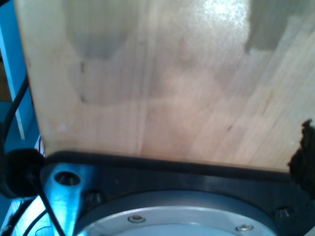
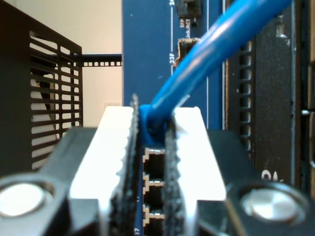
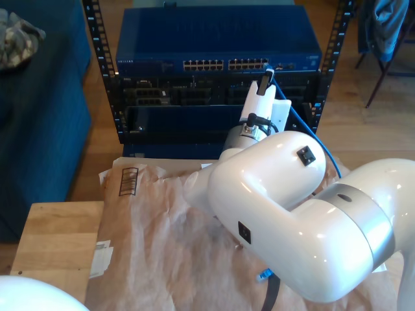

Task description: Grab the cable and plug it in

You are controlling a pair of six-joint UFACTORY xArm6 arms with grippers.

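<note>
- My second gripper (image 2: 150, 162) pinches the cable (image 2: 216, 44) just behind its plug, serrated fingers (image 2: 129, 162) clenched on the blue jacket, in front of a column of network ports (image 2: 153, 157) on the blue switch (image 2: 147, 59).
- In the exterior view the same cable (image 3: 310, 133) trails from the gripper (image 3: 264, 83) at the rack (image 3: 104, 84), down the exterior view's right side of the white arm (image 3: 279, 201), toward the brown paper (image 3: 155, 240) on the wooden table (image 3: 55, 236).
- Risk: the plug sits hidden between the fingers, so its tilt against the port cannot be read; a skewed plug would likely jam on the port's edge.
- Risk: the grip is on the round jacket, not the plug body, so a push may slide or bend the cable.
- Risk: the trailing slack may snag on the arm and drag the plug off line.
- The second wrist view gives the ports and the pinch up close; the exterior view gives the whole rack, 2 banks of ports and the cable's run.
- The first wrist view looks at bare wood (image 1: 162, 88) and a metal flange (image 1: 177, 216); whether my first gripper is spread or clenched cannot be told.
</note>
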